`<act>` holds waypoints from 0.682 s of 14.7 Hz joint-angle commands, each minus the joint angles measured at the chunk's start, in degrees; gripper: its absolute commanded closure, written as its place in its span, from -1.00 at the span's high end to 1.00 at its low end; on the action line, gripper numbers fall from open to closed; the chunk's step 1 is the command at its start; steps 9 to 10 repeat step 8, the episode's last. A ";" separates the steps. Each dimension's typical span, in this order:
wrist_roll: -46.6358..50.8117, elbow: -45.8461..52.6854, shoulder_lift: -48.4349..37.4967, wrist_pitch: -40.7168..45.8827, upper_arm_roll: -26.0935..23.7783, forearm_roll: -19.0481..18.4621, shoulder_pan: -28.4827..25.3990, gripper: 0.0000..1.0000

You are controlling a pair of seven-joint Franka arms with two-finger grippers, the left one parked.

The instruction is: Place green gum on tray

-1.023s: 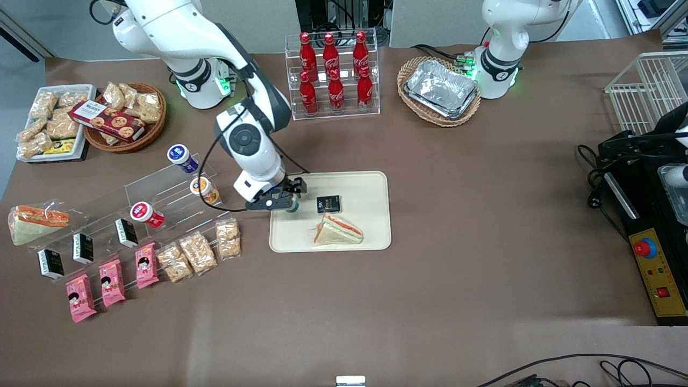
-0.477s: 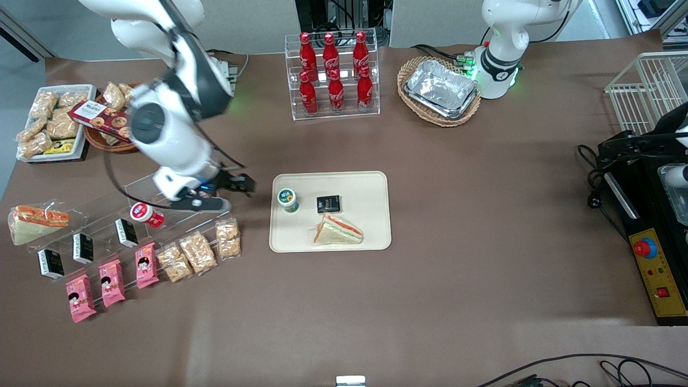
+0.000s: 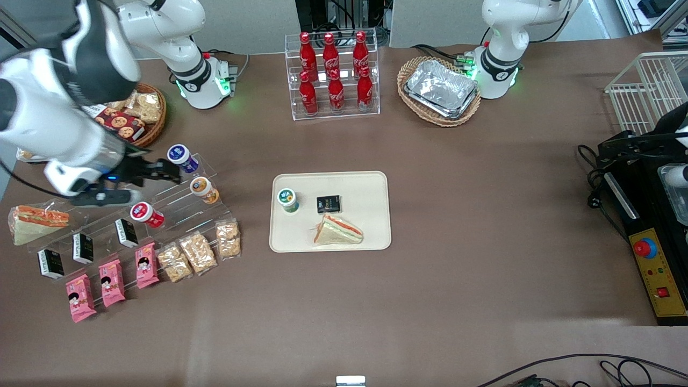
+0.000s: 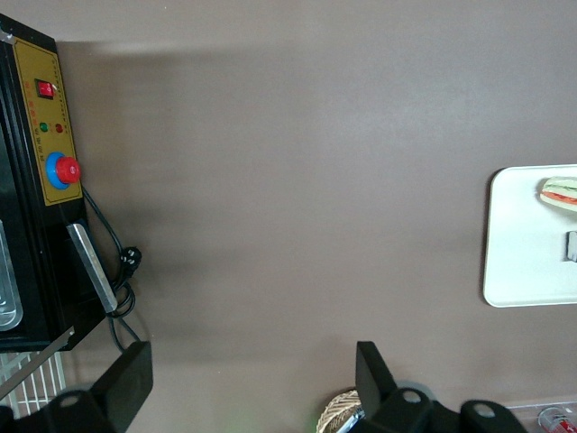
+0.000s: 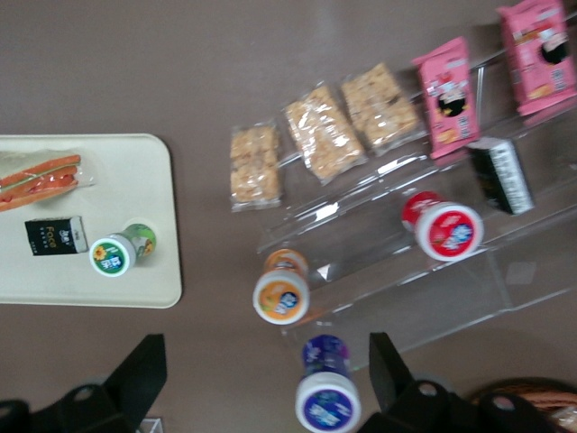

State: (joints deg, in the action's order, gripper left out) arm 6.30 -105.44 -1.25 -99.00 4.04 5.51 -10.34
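The gripper (image 3: 161,171) is empty, its fingers spread wide, and it hangs above the clear rack (image 3: 177,201) at the working arm's end of the table, just beside the blue can (image 3: 183,158). A second ago it was down over the tray (image 3: 371,185) with the gum in its fingers; half a second ago it had let go and was backing off over the rack; now it has pulled up and away. The gum (image 3: 288,200) stands upright, white lid up, on the tray, near the tray's edge that faces the working arm, beside the black packet (image 3: 328,203) and a little farther from the front camera than the sandwich (image 3: 337,230). In the right wrist view the gum (image 5: 122,251) sits inside the rim of the tray (image 5: 162,293), well apart from the fingers (image 5: 144,370). I judge the placing done: the gum rests free on the tray, and the arm is retreating.
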 commanded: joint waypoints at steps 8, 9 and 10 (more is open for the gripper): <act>-12.98 16.23 3.80 13.65 0.53 -3.67 10.43 0.99; -12.98 16.23 3.80 13.65 0.53 -3.67 10.43 0.99; -12.98 16.23 3.80 13.65 0.53 -3.67 10.43 0.99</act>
